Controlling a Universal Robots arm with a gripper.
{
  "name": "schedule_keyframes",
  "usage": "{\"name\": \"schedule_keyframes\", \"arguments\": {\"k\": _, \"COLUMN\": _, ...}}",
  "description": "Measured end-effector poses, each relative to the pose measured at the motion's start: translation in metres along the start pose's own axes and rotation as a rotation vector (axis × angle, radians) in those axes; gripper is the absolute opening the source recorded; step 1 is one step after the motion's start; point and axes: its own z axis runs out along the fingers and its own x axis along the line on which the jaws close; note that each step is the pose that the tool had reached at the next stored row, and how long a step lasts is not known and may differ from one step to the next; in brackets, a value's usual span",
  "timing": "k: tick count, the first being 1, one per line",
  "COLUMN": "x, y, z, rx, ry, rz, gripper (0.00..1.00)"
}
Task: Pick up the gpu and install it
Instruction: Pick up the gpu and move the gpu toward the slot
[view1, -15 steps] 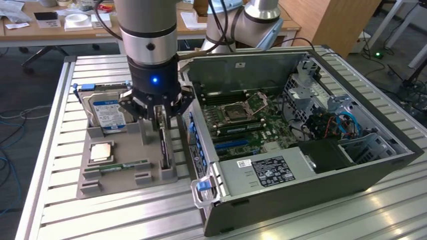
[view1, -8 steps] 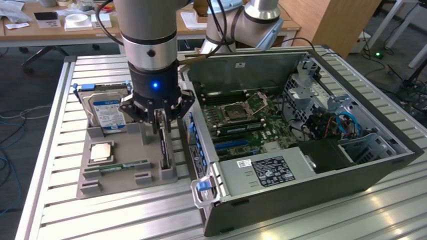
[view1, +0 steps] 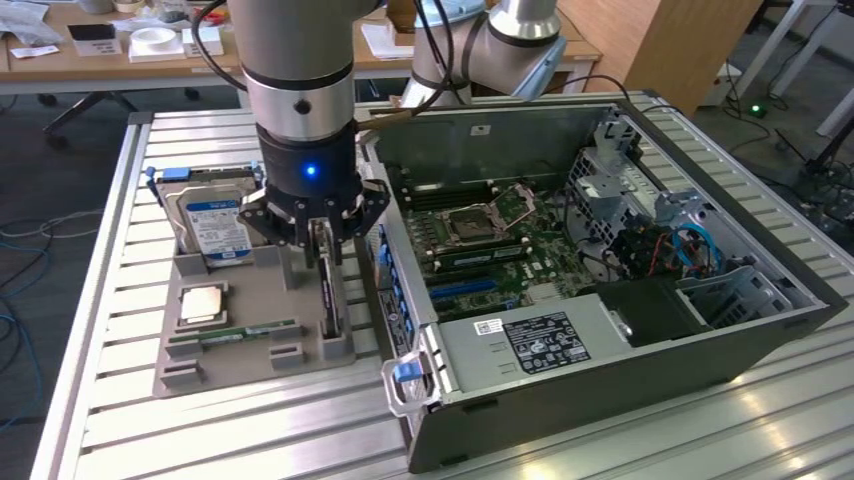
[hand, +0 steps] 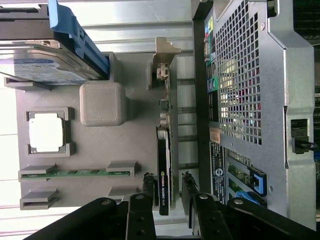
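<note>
Setup: grey plastic parts holder (view1: 240, 365) on the slatted aluminium table (view1: 200, 430), toward the table edge at the exterior view's left. An open black-and-silver computer case (view1: 641, 350) lies beside it.

Task item: the gpu (view1: 328, 305), a thin green circuit board with a black cooler and a silver end bracket. It stands on its long edge in slots along the holder edge that faces the case.

Pincer: black gripper (hand: 167, 180) sits low over the card, one finger (hand: 149, 189) on each face. Jaws apart, with a narrow gap visible on both sides, so the card is not clamped.

Room: only a thin strip of bare table separates the card from the perforated case wall. The holder's middle is open on the cooler side, and the space above the card is free apart from the arm.

Count:
- 1 gpu
- 1 silver hard drive with a blue-white label (view1: 214, 225), at the holder's far corner
- 1 square silver processor (view1: 203, 300)
- 1 slim green memory stick (view1: 254, 330), near the front edge
- 1 case
</note>
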Motion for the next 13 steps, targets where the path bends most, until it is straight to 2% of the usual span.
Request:
{"name": "schedule_keyframes", "arguments": {"k": 1, "x": 0.0, "y": 0.0, "z": 0.0, "rx": 0.0, "ry": 0.0, "rz": 0.0, "gripper": 0.37}}
{"name": "schedule_keyframes", "arguments": {"k": 2, "x": 0.0, "y": 0.0, "z": 0.0, "rx": 0.0, "ry": 0.0, "rz": 0.0, "gripper": 0.43}}
{"name": "schedule_keyframes", "arguments": {"k": 13, "x": 0.0, "y": -0.0003, "z": 0.0114, "rx": -0.0001, "ry": -0.0001, "rz": 0.0, "gripper": 0.43}}
